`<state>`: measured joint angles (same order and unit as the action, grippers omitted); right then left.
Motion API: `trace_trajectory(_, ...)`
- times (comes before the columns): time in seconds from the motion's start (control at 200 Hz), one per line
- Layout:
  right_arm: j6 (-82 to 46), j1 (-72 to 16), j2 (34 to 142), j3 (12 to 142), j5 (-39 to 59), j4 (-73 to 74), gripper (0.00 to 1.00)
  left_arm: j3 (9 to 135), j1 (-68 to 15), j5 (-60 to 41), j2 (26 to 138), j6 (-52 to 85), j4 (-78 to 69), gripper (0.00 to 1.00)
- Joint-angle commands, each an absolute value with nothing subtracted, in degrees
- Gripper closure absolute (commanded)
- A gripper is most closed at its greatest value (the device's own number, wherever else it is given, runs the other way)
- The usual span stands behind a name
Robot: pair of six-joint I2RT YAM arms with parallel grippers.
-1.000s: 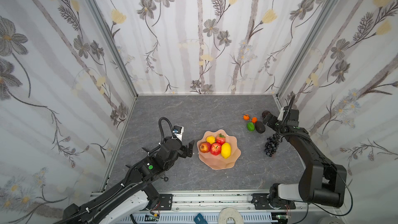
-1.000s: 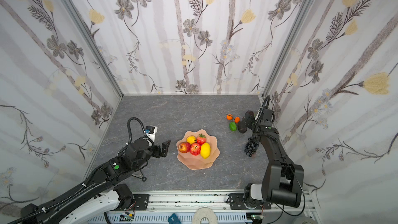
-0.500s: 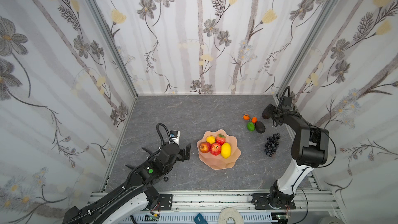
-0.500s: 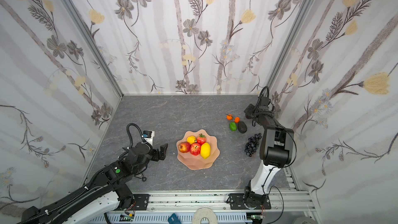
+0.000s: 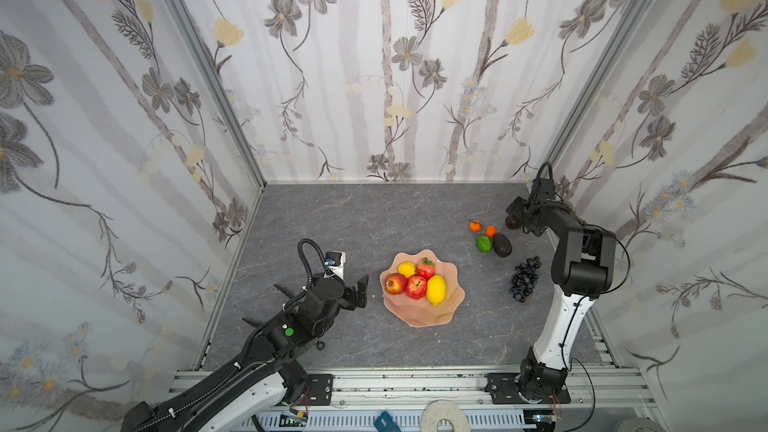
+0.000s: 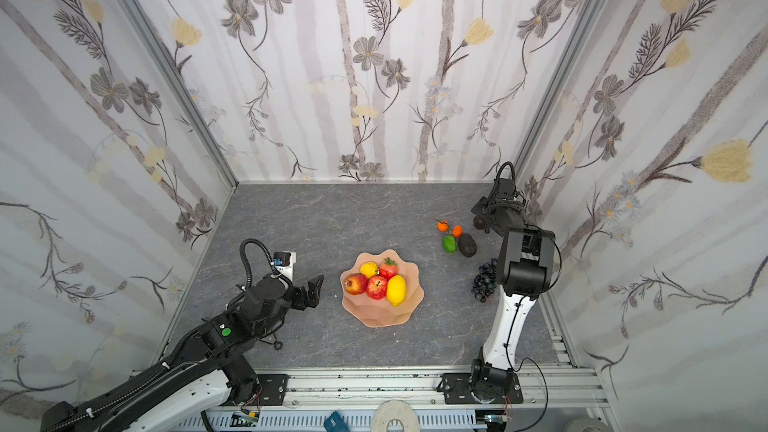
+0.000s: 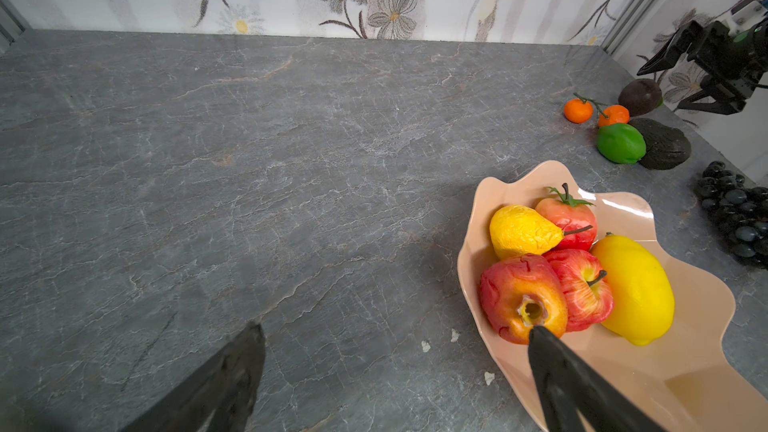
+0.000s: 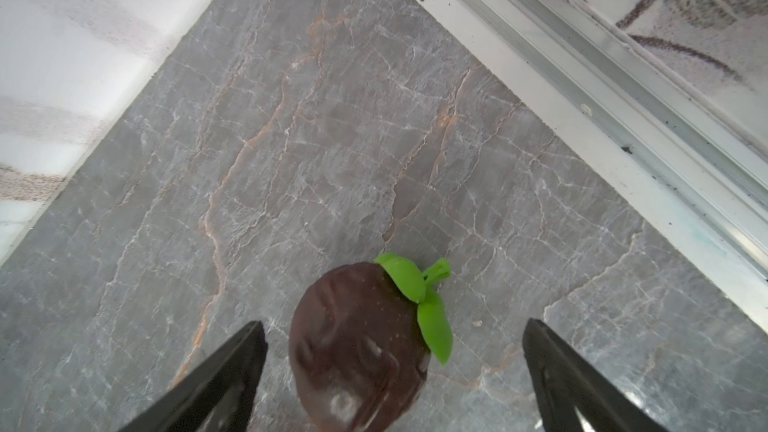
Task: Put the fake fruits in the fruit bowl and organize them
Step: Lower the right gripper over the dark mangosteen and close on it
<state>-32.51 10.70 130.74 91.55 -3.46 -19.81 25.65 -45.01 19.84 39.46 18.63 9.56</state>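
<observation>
Bowl (image 5: 419, 317) sitting mid-bench (image 5: 332, 218), holding pear (image 5: 406, 269), strawberry (image 5: 426, 268), two apples (image 5: 416, 287), lemon (image 5: 435, 289); roughly half done. Lying outside, 1–3 o'clock of bowl: two oranges (image 5: 475, 226), lime (image 5: 483, 243), avocado (image 5: 502, 244), grapes (image 5: 524, 278), dark leafy fruit (image 8: 357, 347). Right pincer (image 8: 395, 326) hanging wide open, empty, straddling dark leafy fruit, not touching. Left pincer (image 5: 358, 292) waiting wide open, empty, 9 o'clock of bowl.

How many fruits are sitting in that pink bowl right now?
5: a yellow pear and a strawberry toward the back wall, two red apples in front of them, and a lemon beside the apples. Something small could be hidden underneath.
</observation>
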Motion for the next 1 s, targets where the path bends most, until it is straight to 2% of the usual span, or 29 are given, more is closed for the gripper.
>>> trace_trajectory(0.0, -31.4, 10.5, 131.5, 93.0, -4.9, -20.8, 0.04, 25.6, -44.7, 19.6, 39.2, 19.5, 6.9, 0.00)
trace_trajectory(0.19, -29.4, 10.5, 130.2, 91.1, -6.3, -22.0, 0.07, 25.8, -44.4, 19.8, 39.3, 19.6, 6.8, 0.00)
trace_trajectory(0.36, -27.9, 10.6, 127.1, 86.0, -6.8, -19.8, 0.17, 25.7, -44.0, 19.6, 39.1, 20.3, 6.4, 0.00)
trace_trajectory(0.535, -27.1, 10.6, 122.9, 81.3, -8.5, -17.0, 0.18, 26.2, -43.8, 19.1, 40.2, 20.3, 5.8, 0.00)
trace_trajectory(0.889, -25.4, 11.1, 126.0, 83.6, -7.8, -18.4, 0.18, 26.2, -43.7, 19.0, 39.2, 20.9, 6.1, 0.00)
trace_trajectory(0.999, -25.2, 11.1, 126.2, 83.9, -8.2, -18.4, 0.22, 26.3, -43.7, 19.2, 39.1, 20.7, 6.5, 0.00)
